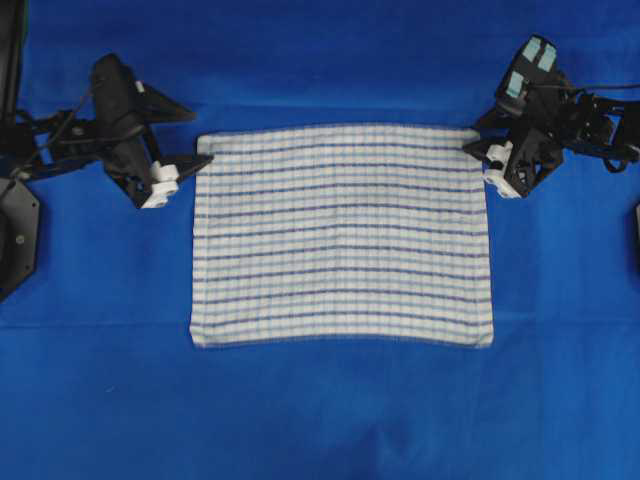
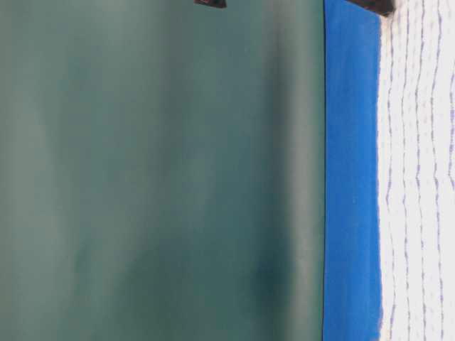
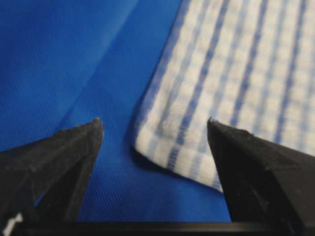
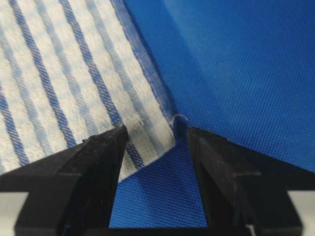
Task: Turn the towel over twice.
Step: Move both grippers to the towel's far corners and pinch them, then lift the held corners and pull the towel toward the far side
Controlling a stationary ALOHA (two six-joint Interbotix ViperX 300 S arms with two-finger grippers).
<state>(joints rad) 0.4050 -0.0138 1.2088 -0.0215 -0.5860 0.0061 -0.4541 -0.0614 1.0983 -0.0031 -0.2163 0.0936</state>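
Observation:
The towel point(image 1: 342, 236), white with dark-blue and light-blue stripes, lies flat and spread out in the middle of the blue sheet point(image 1: 100, 380). My left gripper point(image 1: 195, 158) stands open at the towel's far left corner; in the left wrist view that corner point(image 3: 162, 147) lies loose between the two black fingertips point(image 3: 88, 135). My right gripper point(image 1: 478, 148) is open at the far right corner, and the right wrist view has that corner point(image 4: 152, 137) resting on the sheet between the fingertips point(image 4: 206, 142), gripped by neither. The towel point(image 2: 419, 170) also lies flat in the table-level view.
The blue sheet point(image 4: 246, 64) covers the whole table around the towel, with free room in front and on both sides. Black arm bases stand at the left edge point(image 1: 15, 235) and the right edge point(image 1: 635, 230).

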